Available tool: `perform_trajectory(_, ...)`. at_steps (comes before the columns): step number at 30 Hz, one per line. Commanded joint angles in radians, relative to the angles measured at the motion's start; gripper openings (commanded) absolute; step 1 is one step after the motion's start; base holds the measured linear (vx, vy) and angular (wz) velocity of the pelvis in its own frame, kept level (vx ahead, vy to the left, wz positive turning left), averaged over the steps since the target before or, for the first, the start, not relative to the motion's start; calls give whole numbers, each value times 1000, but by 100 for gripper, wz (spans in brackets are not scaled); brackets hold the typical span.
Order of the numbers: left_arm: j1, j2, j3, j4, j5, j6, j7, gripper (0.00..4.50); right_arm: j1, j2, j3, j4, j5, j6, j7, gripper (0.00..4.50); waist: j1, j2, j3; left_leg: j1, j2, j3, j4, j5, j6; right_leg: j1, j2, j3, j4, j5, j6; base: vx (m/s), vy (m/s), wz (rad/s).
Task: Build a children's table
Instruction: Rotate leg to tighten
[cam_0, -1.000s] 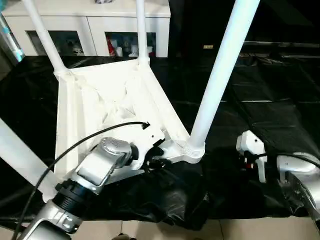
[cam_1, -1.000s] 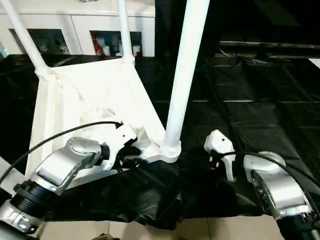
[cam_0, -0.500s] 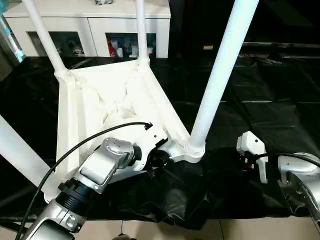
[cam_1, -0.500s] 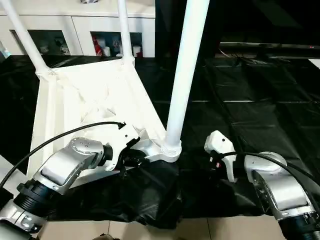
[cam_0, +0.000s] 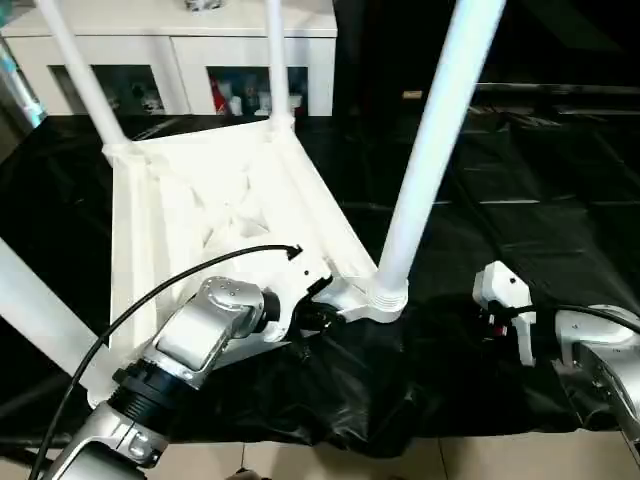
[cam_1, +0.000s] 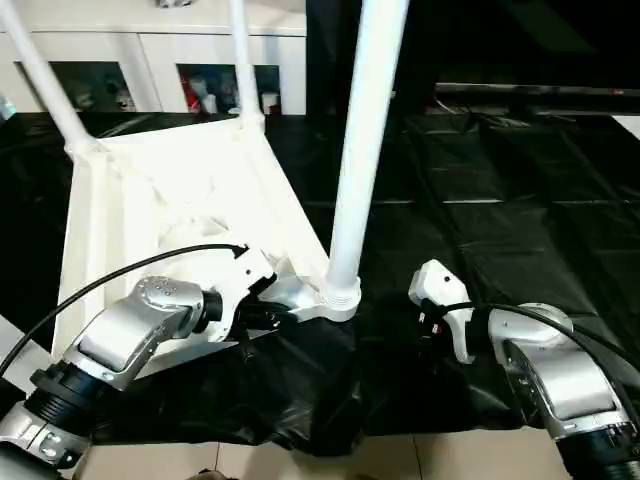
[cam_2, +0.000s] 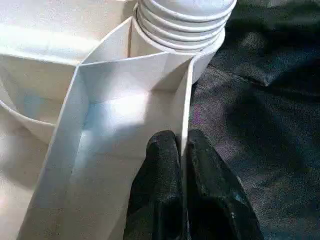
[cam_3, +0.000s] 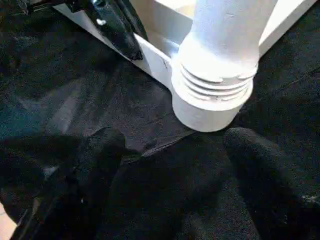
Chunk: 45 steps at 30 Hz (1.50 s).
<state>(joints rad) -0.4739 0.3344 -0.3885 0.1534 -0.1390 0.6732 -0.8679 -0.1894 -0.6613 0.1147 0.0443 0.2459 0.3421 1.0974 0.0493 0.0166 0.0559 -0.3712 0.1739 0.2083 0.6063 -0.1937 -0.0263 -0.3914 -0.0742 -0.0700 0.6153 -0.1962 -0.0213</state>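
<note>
The children's table lies upside down on black cloth, its ribbed white tabletop (cam_0: 190, 200) facing up. White legs stand in its corner sockets: two at the far side (cam_0: 78, 75) (cam_0: 273, 60), one at the near left (cam_0: 30, 310) and a thick one at the near right (cam_0: 425, 150). My left gripper (cam_2: 183, 150) is shut on the tabletop's thin rim wall, just beside the near-right socket (cam_2: 180, 30); its fingers (cam_2: 162, 170) pinch the wall from both sides. My right gripper (cam_3: 175, 155) stands open low over the cloth, right of that socket (cam_3: 215, 95) and apart from it.
A white cabinet with glass doors (cam_0: 180, 45) stands behind the work surface. Black cloth (cam_0: 540, 200) covers the surface and bunches up (cam_0: 350, 390) at the front edge below the table's near corner. Pale floor (cam_0: 420, 460) shows beneath that edge.
My left gripper's fingers have closed onto the tabletop's rim by the near-right socket. The right arm has stayed where it was, open.
</note>
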Motion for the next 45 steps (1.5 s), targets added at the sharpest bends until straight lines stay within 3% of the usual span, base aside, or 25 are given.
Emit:
perform_trajectory(1, 21, -5, 51, 24, -39, -46, -12, 3, -16, 23, -19, 25, 12, -4, -24, 367, 5, -17, -63, 8, 57, -39, -61, -153, 82, 44, -77, 50, -92, -279, -180, 0, 0, 0)
perform_trajectory(3, 32, -2, 48, 31, -40, -75, -24, 3, -25, 47, -32, 42, 21, -6, -46, 367, 1, -16, -63, 8, 55, -38, -62, -162, 79, 43, -76, 48, -94, -299, -175, 0, 0, 0)
perform_trajectory(4, 38, -1, 46, 40, -40, -102, -38, 0, -32, 65, -38, 55, 28, -10, -59, 394, 0, -15, -63, 9, 55, -38, -62, -162, 79, 42, -75, 49, -95, -302, -173, 0, 0, 0)
perform_trajectory(6, 42, -2, 46, 53, -41, -124, -48, 0, -38, 86, -43, 72, 27, -34, -75, 394, -1, -15, -64, 7, 54, -38, -61, -161, 81, 43, -76, 49, -95, -311, -164, 0, 0, 0)
perform_trajectory(11, 46, -2, 43, 82, -36, -149, -60, 0, -51, 127, -43, 112, 23, -82, -98, 443, -7, -14, -64, 8, 53, -36, -62, -164, 79, 39, -74, 49, -96, -344, -146, 0, 0, 0)
perform_trajectory(15, 55, 0, 40, 96, -26, -176, -75, 0, -112, 181, -20, 206, -44, -197, -162, 443, -11, -15, -63, 7, 51, -36, -63, -170, 68, 37, -76, 47, -98, -378, -145, 0, 0, 0)
perform_trajectory(22, 49, 27, -9, 115, 7, -271, -144, 0, -207, 228, 46, 352, -90, -295, -113, 443, -11, -14, -65, 6, 51, -37, -63, -171, 78, 36, -77, 49, -96, -366, -148, 0, 0, 0)
perform_trajectory(26, 42, 35, -23, 127, 15, -301, -173, 0, -243, 239, 71, 422, -113, -343, -74, 443, -7, -10, -65, 13, 59, -36, -67, -181, 71, 33, -76, 51, -93, -345, -163, 0, 0, 0)
perform_trajectory(30, 32, 41, -23, 137, 21, -315, -191, 0, -271, 247, 83, 474, -129, -372, -64, 407, -3, -11, -67, 14, 59, -35, -68, -174, 71, 37, -78, 52, -87, -289, -187, 0, 0, 0)
perform_trajectory(35, 18, 52, -23, 166, 32, -349, -218, 0, -306, 260, 87, 547, -129, -415, -36, 362, -1, -13, -63, 14, 57, -36, -68, -211, 60, 36, -81, 53, -96, -370, -170, 0, 0, 0)
perform_trajectory(45, 1, 50, -21, 211, 45, -366, -222, 0, -311, 274, 86, 601, -130, -443, -25, 284, 1, -10, -64, 15, 60, -37, -72, -219, 54, 36, -81, 54, -93, -343, -186, 0, 0, 0)
